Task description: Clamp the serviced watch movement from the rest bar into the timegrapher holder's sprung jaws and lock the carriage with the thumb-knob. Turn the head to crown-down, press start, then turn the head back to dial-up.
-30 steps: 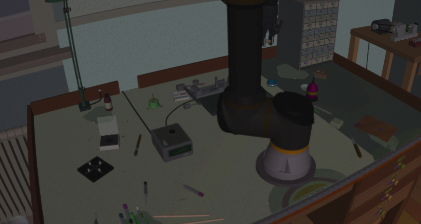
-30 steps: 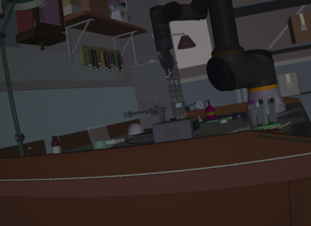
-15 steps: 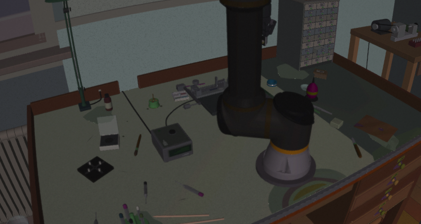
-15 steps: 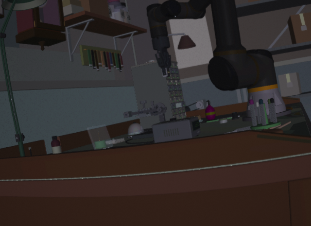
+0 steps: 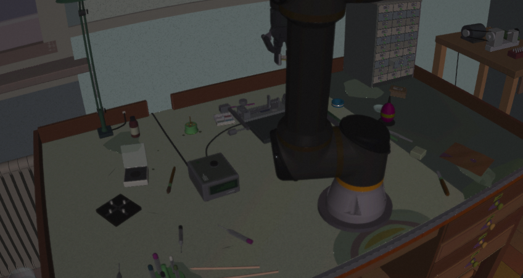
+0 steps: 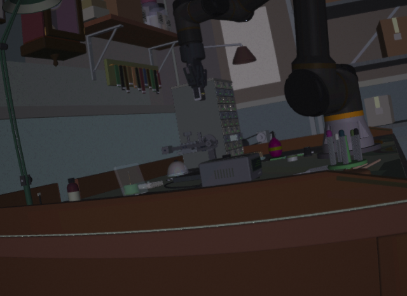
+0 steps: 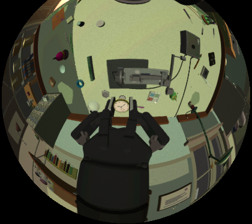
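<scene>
The timegrapher holder [image 5: 257, 110] on its dark base plate is partly hidden behind my arm in the side camera; the wrist camera shows it whole [image 7: 141, 77], lying along the plate. High above the bench's back edge my gripper [image 7: 121, 104] is closed on the watch movement [image 7: 121, 105], a round pale dial with hands and a brass rim. From the side the gripper [image 5: 278, 57] hangs well above the holder, and only a sliver of the movement [image 6: 200, 95] shows between the fingers. The timegrapher box [image 5: 214, 176] with its green display sits in front, cabled to the holder.
Behind the holder runs the bench's raised brown back rail [image 5: 235, 88], and a drawer cabinet [image 5: 396, 40] stands at the back right. A green pot [image 5: 191, 128], a colour card [image 5: 224, 119], a blue tin [image 5: 337, 102] and a magenta oiler [image 5: 387, 111] surround the holder.
</scene>
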Controlling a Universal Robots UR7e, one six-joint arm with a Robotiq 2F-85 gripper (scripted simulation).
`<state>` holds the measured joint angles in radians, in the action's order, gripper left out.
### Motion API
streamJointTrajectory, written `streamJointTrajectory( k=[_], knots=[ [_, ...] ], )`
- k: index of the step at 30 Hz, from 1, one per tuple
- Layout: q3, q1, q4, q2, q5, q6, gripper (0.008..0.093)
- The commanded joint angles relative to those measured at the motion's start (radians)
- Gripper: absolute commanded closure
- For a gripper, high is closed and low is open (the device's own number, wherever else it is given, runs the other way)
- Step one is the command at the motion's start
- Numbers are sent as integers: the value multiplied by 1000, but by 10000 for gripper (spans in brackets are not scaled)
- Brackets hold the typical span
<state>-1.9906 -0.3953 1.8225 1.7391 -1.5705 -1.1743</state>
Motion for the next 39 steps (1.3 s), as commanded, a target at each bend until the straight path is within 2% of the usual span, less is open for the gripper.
streamJointTrajectory(
  k=[1, 7, 22, 30, 39],
  knots=[
    [1, 11, 1, 0, 0, -12, 934],
    [2, 60, 1, -1, -1, -62, 934],
    [1, 65, 1, -1, 0, -39, 934],
    [1, 66, 1, -1, 0, 51, 934],
    [1, 66, 1, -1, 0, 237, 934]
  ],
)
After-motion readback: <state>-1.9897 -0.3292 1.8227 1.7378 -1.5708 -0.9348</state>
